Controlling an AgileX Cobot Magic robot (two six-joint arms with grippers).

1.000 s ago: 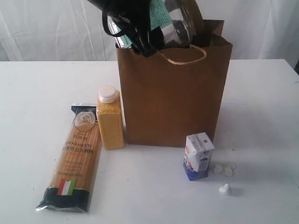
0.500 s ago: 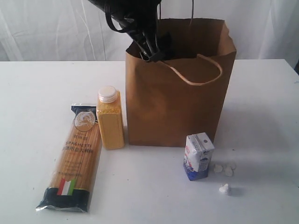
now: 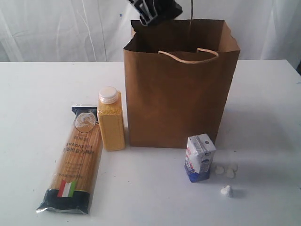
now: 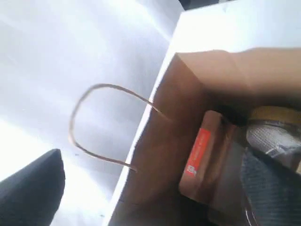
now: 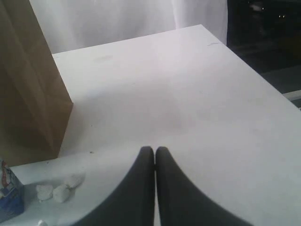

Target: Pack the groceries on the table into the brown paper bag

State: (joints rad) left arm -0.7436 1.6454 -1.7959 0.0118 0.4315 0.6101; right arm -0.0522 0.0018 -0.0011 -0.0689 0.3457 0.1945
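Observation:
The brown paper bag (image 3: 178, 94) stands upright at the middle of the table (image 3: 37, 94). My left gripper (image 3: 155, 9) hangs open just above the bag's mouth, holding nothing; one dark finger (image 4: 33, 188) shows outside the bag wall. Inside the bag lie the brown pouch with an orange label (image 4: 202, 155) and the gold-lidded jar (image 4: 273, 115). On the table, left of the bag, lie the spaghetti packet (image 3: 73, 160) and the yellow-grain bottle (image 3: 111, 120). The white-blue carton (image 3: 199, 157) stands in front of the bag. My right gripper (image 5: 154, 149) is shut and empty, well above the table right of the bag.
A few small white lumps (image 3: 225, 170) and one more (image 3: 226, 190) lie right of the carton. The bag's paper handle (image 3: 188, 57) arches over its front wall. The table's right edge (image 5: 254, 70) is close to my right gripper. White curtains hang behind.
The jar that my left gripper held over the bag has gone inside it. The gripper has opened and risen clear of the bag's mouth. The bag has settled upright.

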